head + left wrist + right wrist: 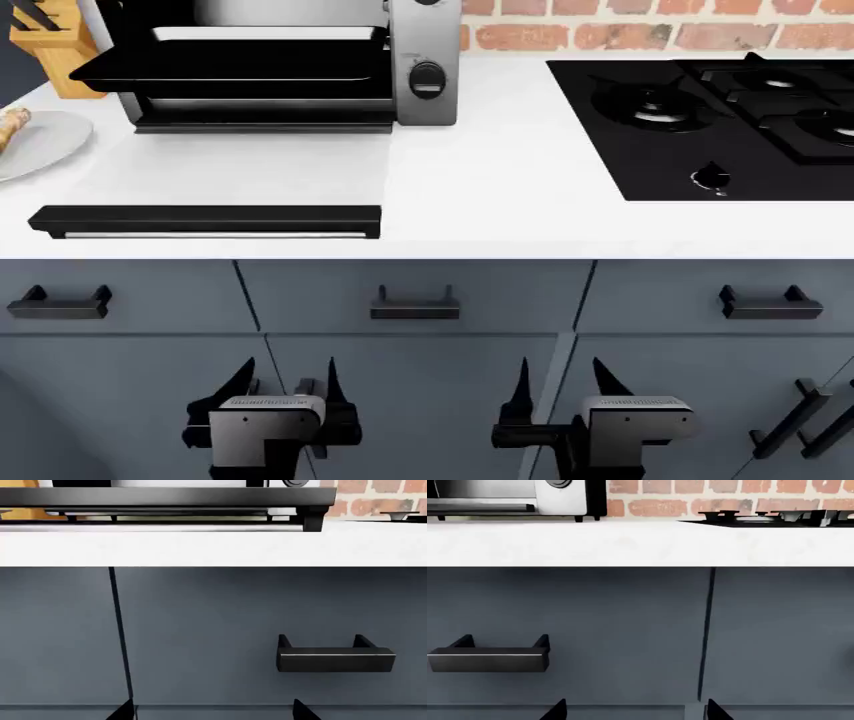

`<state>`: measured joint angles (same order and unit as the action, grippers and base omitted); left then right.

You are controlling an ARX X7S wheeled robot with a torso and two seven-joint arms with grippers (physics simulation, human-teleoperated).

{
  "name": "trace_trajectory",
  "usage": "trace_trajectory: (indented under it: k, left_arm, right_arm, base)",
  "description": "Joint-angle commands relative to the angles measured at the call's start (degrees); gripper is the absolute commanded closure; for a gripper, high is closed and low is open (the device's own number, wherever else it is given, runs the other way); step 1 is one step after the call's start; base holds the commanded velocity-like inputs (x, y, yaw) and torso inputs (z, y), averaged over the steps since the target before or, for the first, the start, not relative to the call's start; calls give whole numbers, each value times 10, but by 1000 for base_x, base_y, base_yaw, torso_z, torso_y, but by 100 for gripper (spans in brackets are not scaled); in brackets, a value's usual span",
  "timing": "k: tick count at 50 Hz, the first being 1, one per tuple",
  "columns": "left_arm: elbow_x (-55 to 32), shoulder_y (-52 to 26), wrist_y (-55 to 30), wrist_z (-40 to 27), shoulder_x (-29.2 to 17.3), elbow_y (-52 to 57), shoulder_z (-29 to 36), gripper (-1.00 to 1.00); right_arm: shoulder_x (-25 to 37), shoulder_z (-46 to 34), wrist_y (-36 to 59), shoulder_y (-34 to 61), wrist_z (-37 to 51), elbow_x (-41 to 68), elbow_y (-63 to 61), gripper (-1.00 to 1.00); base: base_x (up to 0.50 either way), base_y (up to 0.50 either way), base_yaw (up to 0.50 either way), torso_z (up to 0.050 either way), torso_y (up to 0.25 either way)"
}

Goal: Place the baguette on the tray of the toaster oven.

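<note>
While both arms hang low in front of the grey-blue cabinet fronts (pixel 427 380), the whole job sits up on the wide white countertop (pixel 507 190), far and to the left of them. The large boxy silver-and-black toaster oven (pixel 424 60) stands at the far left with its door dropped open, the long black bar handle (pixel 200 220) lying nearest the counter edge. The wide flat glossy black tray (pixel 227 62) is drawn out of its mouth and looks bare. Left of it, at the picture's edge, a round light grey plate (pixel 40 145) carries the small golden-tan crusty baguette (pixel 11 122); only one end shows, so its long axis can only be guessed as angled toward the far right. The left gripper (pixel 291 385) has its black fingers spread apart and empty, and so does the right gripper (pixel 558 382). The loaf lies up, far and well left of both; the left gripper is plainly the nearer, and I judge the reach belongs to it, rising over the counter edge and clear of the open door
</note>
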<state>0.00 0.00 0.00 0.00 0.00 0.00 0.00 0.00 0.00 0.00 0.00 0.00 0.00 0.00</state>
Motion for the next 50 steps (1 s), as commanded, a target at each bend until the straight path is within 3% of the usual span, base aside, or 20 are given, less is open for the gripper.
trace_trajectory:
  k: [1,17,31,37,39,43,44,50]
  left_arm:
    - [-23,4,5,1,-9,3,9,-100]
    - [-78,17,51,18,-42,10,29,-100]
    - [-82,17,47,4,-53,16,39,-100]
    - [-87,19,47,-1,-57,20,44,-100]
    - [-90,18,47,-2,-58,20,45,-100]
    - [-95,19,45,-5,-61,24,47,-100]
    - [-96,19,44,-5,-62,25,47,-100]
    - [-103,19,32,-11,-67,42,50,-100]
  right_arm:
    - [7,-9,17,-6,12,18,-21,-100]
    - [33,-41,-5,-11,45,23,-24,-100]
    - [45,-52,1,-20,46,52,-53,-100]
    - [51,-63,-76,-24,49,37,-60,-100]
    - [58,-74,-48,-25,54,13,-77,-100]
    - [58,-60,-8,-20,33,85,-95,-100]
    - [60,-65,22,-14,58,52,-97,-100]
    - [70,-68,34,-20,53,67,-142,-100]
  base:
    - [0,0,0,0,0]
    - [0,0,0,1,0]
    - [0,0,0,49,0]
    - [0,0,0,50,0]
    - [0,0,0,50,0]
    - [0,0,0,50,0]
    - [0,0,0,50,0]
    - [0,0,0,50,0]
